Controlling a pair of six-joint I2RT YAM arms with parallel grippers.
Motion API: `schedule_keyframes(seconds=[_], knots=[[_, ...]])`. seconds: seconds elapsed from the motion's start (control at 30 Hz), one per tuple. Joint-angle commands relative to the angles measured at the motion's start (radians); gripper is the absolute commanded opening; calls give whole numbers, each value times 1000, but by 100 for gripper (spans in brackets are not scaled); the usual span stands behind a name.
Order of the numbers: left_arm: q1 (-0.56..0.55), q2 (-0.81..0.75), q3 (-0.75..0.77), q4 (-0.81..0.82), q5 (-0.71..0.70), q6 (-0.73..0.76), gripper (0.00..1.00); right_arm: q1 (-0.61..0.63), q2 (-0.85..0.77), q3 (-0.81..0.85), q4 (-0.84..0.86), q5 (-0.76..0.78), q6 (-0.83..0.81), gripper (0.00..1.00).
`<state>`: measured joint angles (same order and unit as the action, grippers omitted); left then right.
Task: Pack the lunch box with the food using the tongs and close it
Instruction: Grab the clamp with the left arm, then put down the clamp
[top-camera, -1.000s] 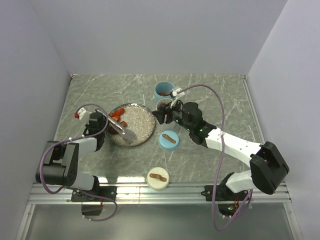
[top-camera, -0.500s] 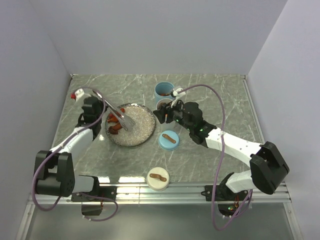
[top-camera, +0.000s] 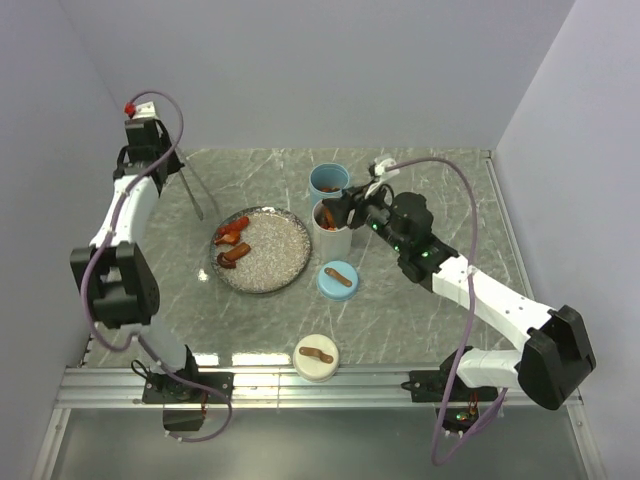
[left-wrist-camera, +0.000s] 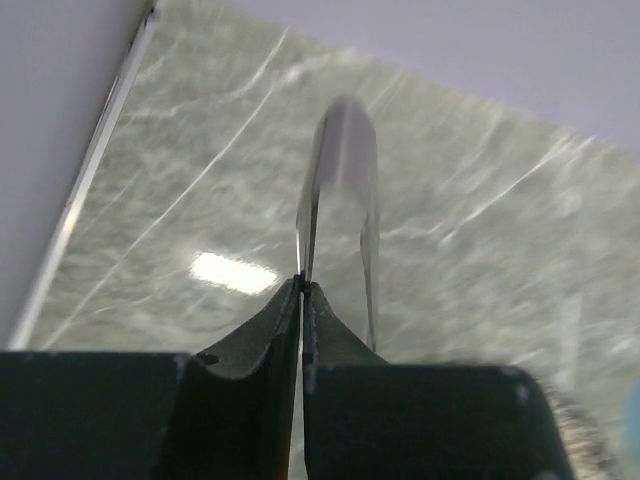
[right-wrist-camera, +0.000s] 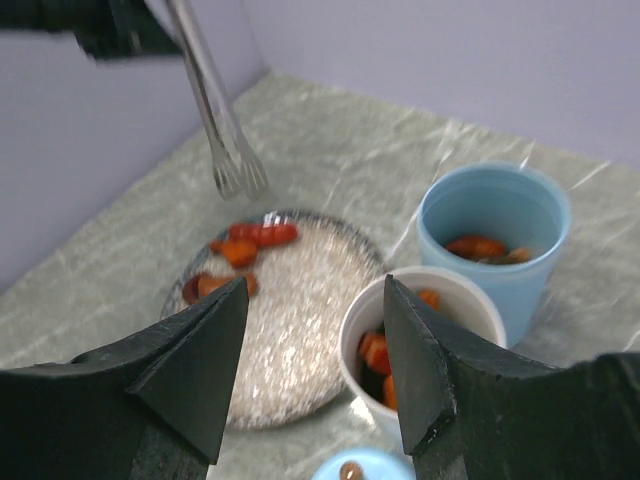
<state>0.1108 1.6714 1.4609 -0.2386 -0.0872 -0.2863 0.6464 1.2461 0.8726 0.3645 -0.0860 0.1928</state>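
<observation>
A grey-green marbled bench (top-camera: 450, 190) forms the floor of a booth with plain pale walls (top-camera: 320, 70) on three sides. A round speckled plate (top-camera: 280, 255) with a dark rim lies flat on the bench left of centre, well apart from the walls. A ribbed metal rail (top-camera: 390, 385) runs along the bench's near edge. Light glints off the bench just beyond the rail.

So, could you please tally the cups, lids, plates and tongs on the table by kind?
Cups: 2 (blue cup, white cup)
Lids: 2 (blue lid, white lid)
Plate: 1
Tongs: 1
Total: 6
</observation>
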Motion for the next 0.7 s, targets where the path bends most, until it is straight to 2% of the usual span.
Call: schedule_keyframes(seconds=[0.0,0.07,0.17,0.3,0.5,0.67], knots=[[32,135,152,-284,78,231,10,-42,-24,80,5,-40,0,64],[33,188,197,-367,78,269,9,-69,-14,92,11,-60,13,64],[39,272,243,-390,124,351,8,-94,16,121,8,-90,19,64],[50,413,433,-478,109,409,8,-113,55,141,13,-98,23,64],[58,641,715,-534,148,409,8,-151,72,132,20,-97,36,64],[58,669,731,-504,167,417,8,-171,90,138,25,-106,46,64]])
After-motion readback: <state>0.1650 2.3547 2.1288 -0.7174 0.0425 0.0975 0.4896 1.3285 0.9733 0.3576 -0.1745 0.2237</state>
